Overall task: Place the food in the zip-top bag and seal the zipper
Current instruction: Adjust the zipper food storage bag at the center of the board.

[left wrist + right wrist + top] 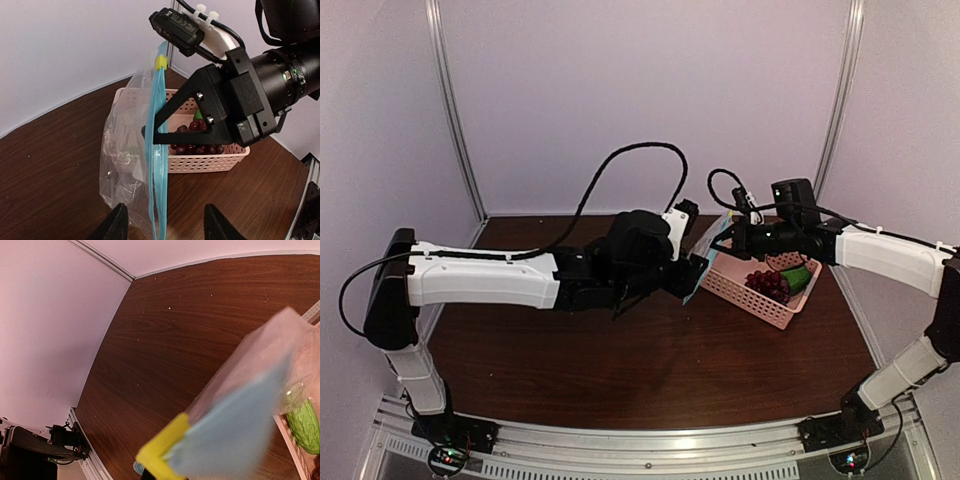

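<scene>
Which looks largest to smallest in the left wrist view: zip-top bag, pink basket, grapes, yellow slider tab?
1-2. zip-top bag and pink basket: similar spread. The bag hangs nearer the camera and the basket is partly hidden, so they are left unranked.
3. grapes
4. yellow slider tab

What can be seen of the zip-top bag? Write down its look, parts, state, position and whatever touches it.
The zip-top bag is clear, crinkly plastic with faint white print. A teal-blue zipper strip runs along one edge, with a yellow slider at its upper end. It is held up beside the pink basket, strip nearly upright. The right gripper has its jaws pinched on the strip; the left gripper has its jaws open either side of the strip's lower end. It looks empty.
</scene>
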Available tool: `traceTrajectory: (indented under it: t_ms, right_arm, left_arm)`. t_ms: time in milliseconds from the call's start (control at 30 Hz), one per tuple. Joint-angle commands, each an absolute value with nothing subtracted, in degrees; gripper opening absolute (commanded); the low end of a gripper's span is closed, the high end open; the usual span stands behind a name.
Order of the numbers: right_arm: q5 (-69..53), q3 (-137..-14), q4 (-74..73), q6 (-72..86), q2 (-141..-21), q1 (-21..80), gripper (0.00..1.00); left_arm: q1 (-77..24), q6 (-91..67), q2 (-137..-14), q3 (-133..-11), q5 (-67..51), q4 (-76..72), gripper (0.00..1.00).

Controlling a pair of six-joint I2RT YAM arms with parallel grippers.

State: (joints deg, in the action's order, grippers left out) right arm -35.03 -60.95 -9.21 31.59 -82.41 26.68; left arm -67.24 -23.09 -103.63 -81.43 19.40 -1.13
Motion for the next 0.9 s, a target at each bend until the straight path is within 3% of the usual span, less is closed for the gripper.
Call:
traceTrajectory:
  t_ms: [0,267,867]
  right_arm:
    - [-34.09,-62.19,-9.03,33.84,-83.05,27.23,0.0]
    - [-35.45,-61.88,-8.52,34.5,-83.17,27.96,0.0]
    - [-37.29,-60.3,-7.82,34.2,-81.66,28.41,0.0]
  left_arm:
    - [-67.47,-20.3,-105.56,-84.02,18.83,-1.71,0.54]
    - [-67.46,-18.7,-110.08,-89.11,21.76,1.34,0.39]
    - [-65.6,-20.54,-112.99,-90.97,26.36,4.33,0.22]
